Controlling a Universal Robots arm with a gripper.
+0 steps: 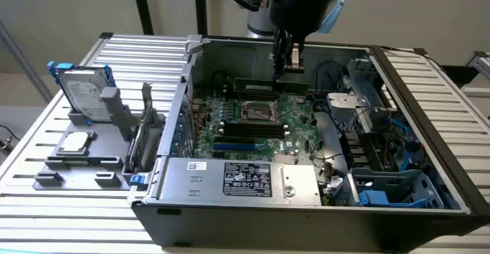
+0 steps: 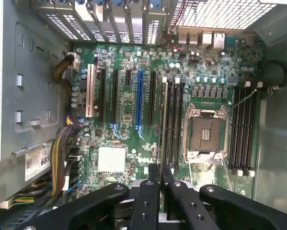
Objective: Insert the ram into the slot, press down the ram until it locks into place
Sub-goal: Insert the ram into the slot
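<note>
My gripper [image 1: 288,69] reaches down into the open computer case and is shut on the ram [image 1: 256,84], a thin green stick held level above the motherboard [image 1: 295,122]. In the wrist view the fingers [image 2: 148,191] meet at the gripper's tip [image 2: 161,173], and the ram [image 2: 161,143] runs away from them edge-on as a thin line. It hangs parallel to the black slots [image 2: 174,124] beside the processor socket [image 2: 205,134]. A second bank of slots [image 2: 243,134] lies on the socket's other side. In the exterior view one bank of slots [image 1: 253,131] sits in front of the socket. I cannot tell which slot the ram is over.
The case walls [image 1: 428,93] surround the board. A silver power supply [image 1: 241,179] fills the front, and blue drive bays [image 1: 387,196] and cables stand at the exterior view's right. Outside the case, a hard drive [image 1: 82,93] and a chip [image 1: 75,142] sit on a grey fixture.
</note>
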